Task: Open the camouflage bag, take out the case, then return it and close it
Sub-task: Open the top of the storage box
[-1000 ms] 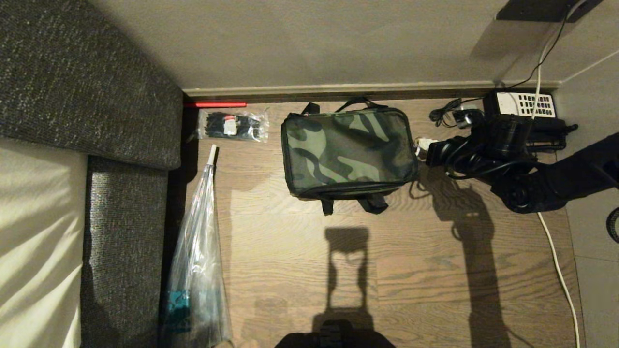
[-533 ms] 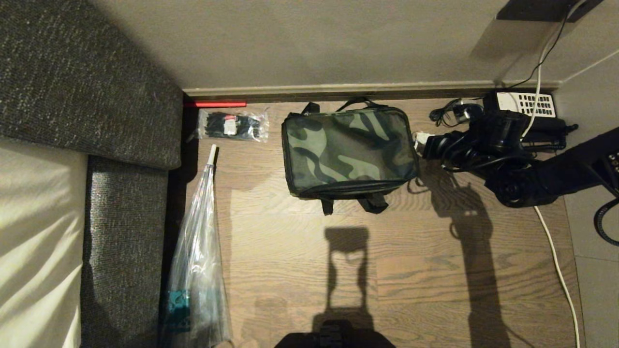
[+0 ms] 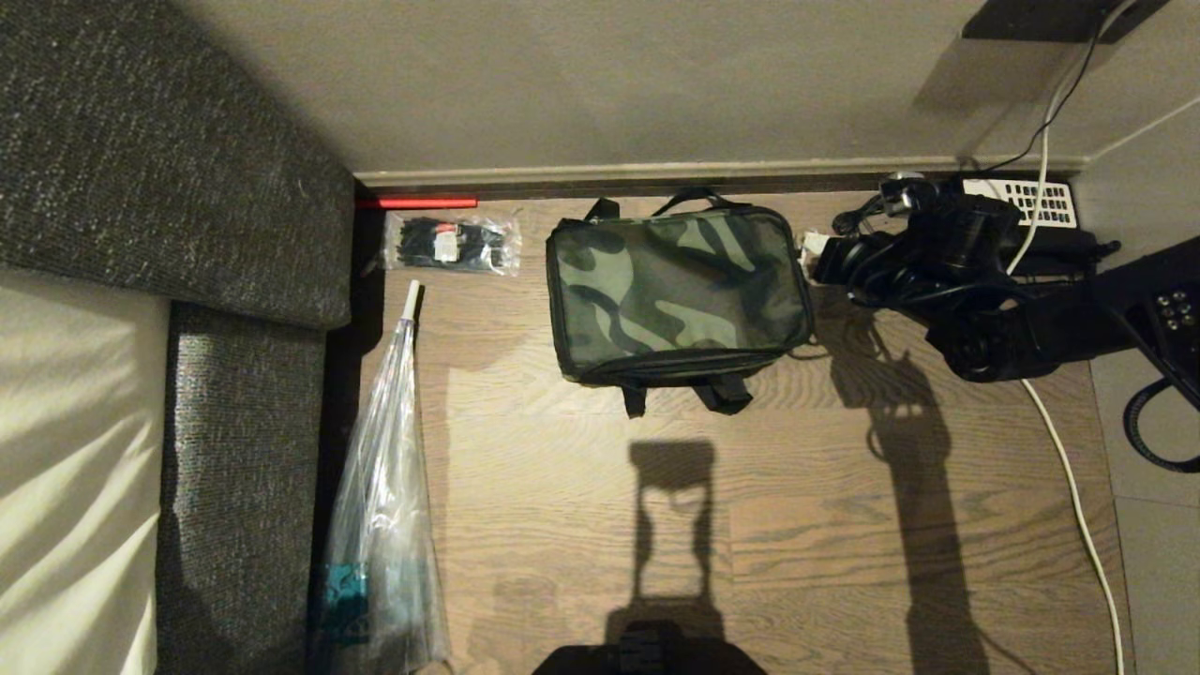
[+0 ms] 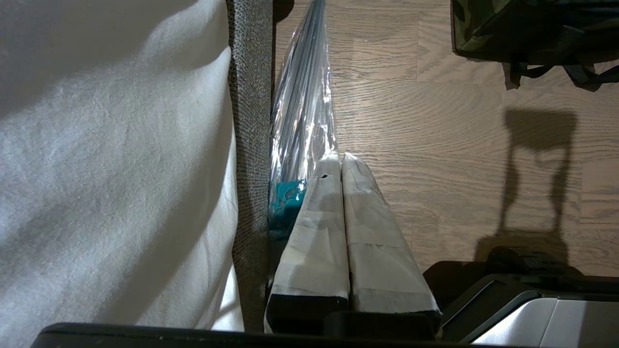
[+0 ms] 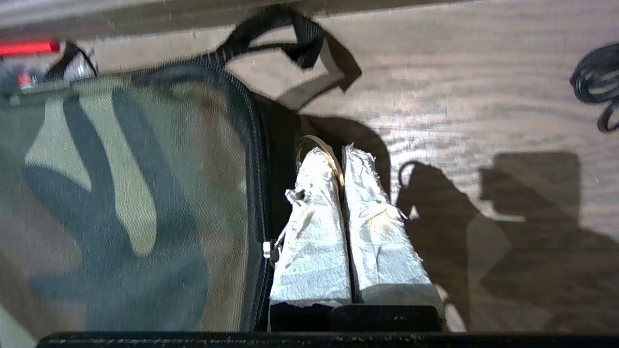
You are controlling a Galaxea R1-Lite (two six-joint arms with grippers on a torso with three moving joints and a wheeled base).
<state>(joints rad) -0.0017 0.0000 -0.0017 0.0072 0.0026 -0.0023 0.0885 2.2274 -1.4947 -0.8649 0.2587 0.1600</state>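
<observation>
One bag matters here: the camouflage bag (image 3: 677, 292) lies flat on the wooden floor (image 3: 806, 525) near the skirting, its patterned top up and its zip run shut all round, so the case cannot be seen and is presumably inside. Its black straps spill out at the near and far edges, out of the way of the zip line.

At the bag's right end sits the right tool (image 5: 341, 159), its two taped fingers (image 5: 314, 241) pressed together. In the right wrist view a thin brass-coloured ring (image 5: 316, 143) shows at the fingertips, close against the zip; it looks like the zipper pull pinched between them, though the shadow there leaves this uncertain. Coming in low and level from the side suits drawing the slider along the bag's edge, which would be the opening step.

The left tool (image 4: 338, 162) hangs parked with fingers closed, low beside the grey sofa (image 3: 234, 394) and above a folded clear plastic umbrella (image 3: 384, 525). A black telephone (image 3: 1027, 202) and cables lie behind the right arm, well clear of the zip's path.
</observation>
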